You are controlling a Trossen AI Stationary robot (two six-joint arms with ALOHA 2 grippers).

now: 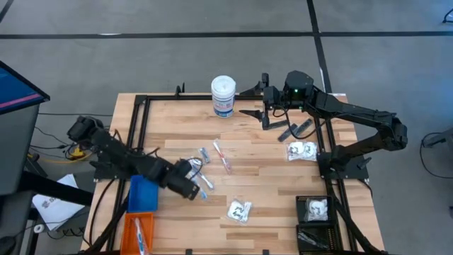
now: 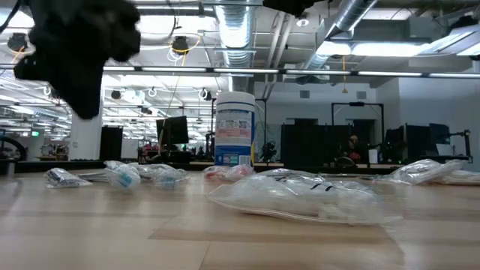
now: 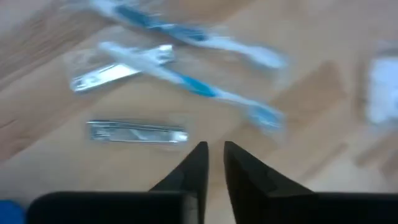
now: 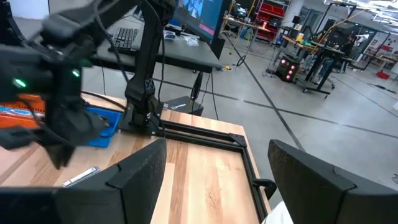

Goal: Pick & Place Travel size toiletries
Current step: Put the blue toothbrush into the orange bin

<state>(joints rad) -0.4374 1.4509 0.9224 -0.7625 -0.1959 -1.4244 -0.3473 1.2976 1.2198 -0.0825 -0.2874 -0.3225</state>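
- While the left gripper (image 1: 199,183) hangs over the bench nr its left edge, its fingers (image 3: 198,163) stand a narrow slit apart w/ nothing between them.
- Just ahead of it: silver packets (image 3: 137,132), blue-white toothbrushes (image 3: 186,81), all lying flat on the bench (image 1: 269,184).
- Right gripper (image 1: 267,106) at the far edge, jaws wide, empty, beside the white canister (image 1: 224,95).
- Red-white stick (image 1: 223,157) mid-bench; clear packet (image 1: 239,210) twd the near edge; another clear packet (image 1: 301,151) nr the right edge.
- Blue bin (image 1: 144,195) and orange bin (image 1: 139,231) at the near left corner; black bin (image 1: 316,210) at the near right corner, w/ a packet inside.
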